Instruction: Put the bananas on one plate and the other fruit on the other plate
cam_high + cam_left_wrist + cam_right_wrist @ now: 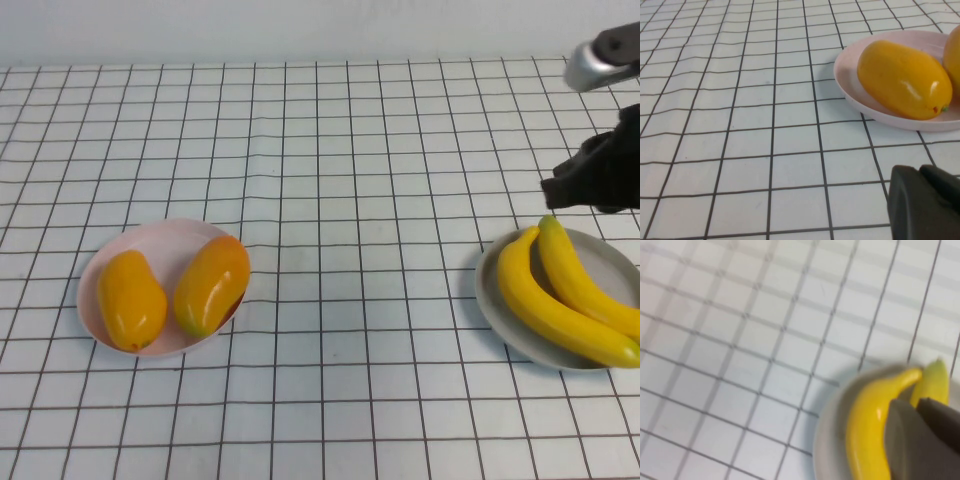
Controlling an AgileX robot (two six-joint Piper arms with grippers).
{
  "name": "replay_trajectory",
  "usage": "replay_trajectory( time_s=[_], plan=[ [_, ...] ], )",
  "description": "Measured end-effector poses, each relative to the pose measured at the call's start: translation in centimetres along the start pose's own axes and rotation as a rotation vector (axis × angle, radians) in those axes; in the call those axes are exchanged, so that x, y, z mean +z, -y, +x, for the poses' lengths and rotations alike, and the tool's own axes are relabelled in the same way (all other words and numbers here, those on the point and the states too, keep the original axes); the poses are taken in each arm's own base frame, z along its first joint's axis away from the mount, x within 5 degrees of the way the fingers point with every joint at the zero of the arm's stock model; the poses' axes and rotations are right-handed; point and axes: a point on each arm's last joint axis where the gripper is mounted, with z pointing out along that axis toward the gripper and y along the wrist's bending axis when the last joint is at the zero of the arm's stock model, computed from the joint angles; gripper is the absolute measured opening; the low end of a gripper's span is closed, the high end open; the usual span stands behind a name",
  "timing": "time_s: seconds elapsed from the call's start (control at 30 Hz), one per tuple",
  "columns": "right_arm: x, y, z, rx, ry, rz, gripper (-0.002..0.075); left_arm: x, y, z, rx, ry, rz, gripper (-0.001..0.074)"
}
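Two yellow bananas (545,305) (585,285) lie side by side on the grey plate (610,262) at the right. Two orange-yellow oval fruits (131,300) (212,284) lie on the pink plate (165,240) at the left. My right gripper (555,195) hovers just beyond the bananas' far tips, shut and empty. Its wrist view shows it (915,402) over the bananas (867,425) and the grey plate (827,440). My left gripper (917,170) is out of the high view. It is shut and empty, low over the cloth near the pink plate (855,75) and one oval fruit (905,80).
A white cloth with a black grid (330,200) covers the whole table. The pale back wall runs along the far edge.
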Motion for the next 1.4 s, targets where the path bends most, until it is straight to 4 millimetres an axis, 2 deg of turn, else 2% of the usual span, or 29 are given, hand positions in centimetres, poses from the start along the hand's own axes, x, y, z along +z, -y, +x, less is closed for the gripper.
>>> replay_trajectory(
  time_s=[0.1, 0.3, 0.43, 0.57, 0.77, 0.97, 1.13, 1.4],
  plan=[
    [-3.5, -0.4, 1.2, -0.019, 0.139, -0.019, -0.0007, 0.0, 0.0, 0.0, 0.000, 0.000, 0.000, -0.0004],
    [-8.3, -1.0, 6.6, 0.020, 0.397, -0.045, -0.0014, 0.0, 0.0, 0.0, 0.000, 0.000, 0.000, -0.0004],
    [-10.8, -1.4, 9.4, 0.002, 0.515, -0.065, -0.0014, 0.0, 0.0, 0.0, 0.000, 0.000, 0.000, -0.0004],
    [-12.2, -1.7, 11.0, -0.032, 0.538, -0.083, -0.0014, 0.0, 0.0, 0.0, 0.000, 0.000, 0.000, -0.0004],
    [-13.1, -2.2, 12.9, -0.077, 0.476, -0.116, -0.0014, 0.0, 0.0, 0.0, 0.000, 0.000, 0.000, -0.0004],
    [-11.4, -2.1, 16.2, -0.012, 0.505, -0.126, -0.0015, 0.0, 0.0, 0.0, 0.000, 0.000, 0.000, -0.0004],
    [-10.7, -1.5, 18.7, -0.081, 0.597, -0.043, -0.0015, 0.0, 0.0, 0.0, 0.000, 0.000, 0.000, -0.0004],
    [-12.0, -0.9, 19.7, -0.210, 0.770, 0.088, -0.0015, 0.0, 0.0, 0.0, 0.000, 0.000, 0.000, -0.0004]
  ],
)
